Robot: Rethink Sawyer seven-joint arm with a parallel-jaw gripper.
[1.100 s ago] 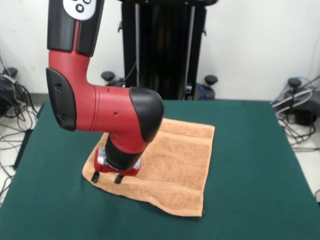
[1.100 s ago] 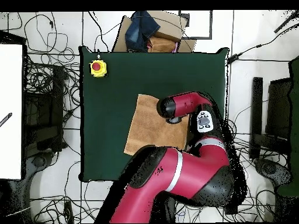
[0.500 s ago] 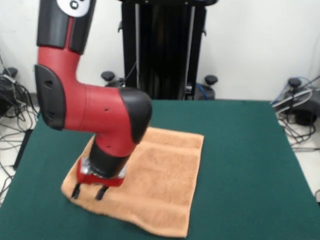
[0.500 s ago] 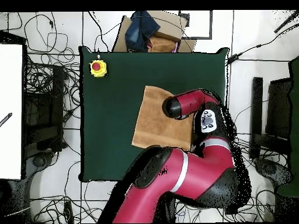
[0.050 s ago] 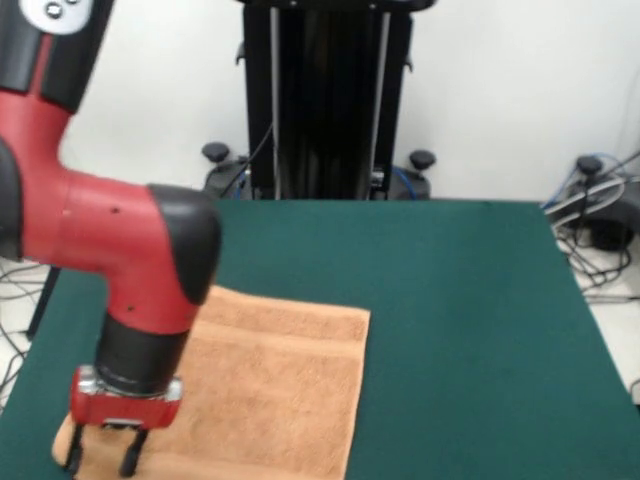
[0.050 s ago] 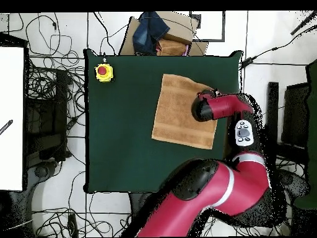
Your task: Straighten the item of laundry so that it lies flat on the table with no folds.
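Gripper [image 5: 100,462] points down at one corner of the towel [image 5: 265,390]; two fingers [image 5: 131,455] stand a little apart with their tips at the cloth, whether pinching it cannot be told. Towel spreads flat away from the gripper on the green table [image 5: 470,320], near one table edge. Yellow box with red button [image 6: 103,72] sits at a far corner.

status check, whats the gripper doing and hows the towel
Gripper open, tips down on towel's corner. Towel flat on green table, no folds showing. Yellow box with red button well clear.

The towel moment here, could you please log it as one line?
gripper: fingers apart, at towel's corner | towel: spread flat, no visible folds, near table edge | table: also holds yellow box with red button
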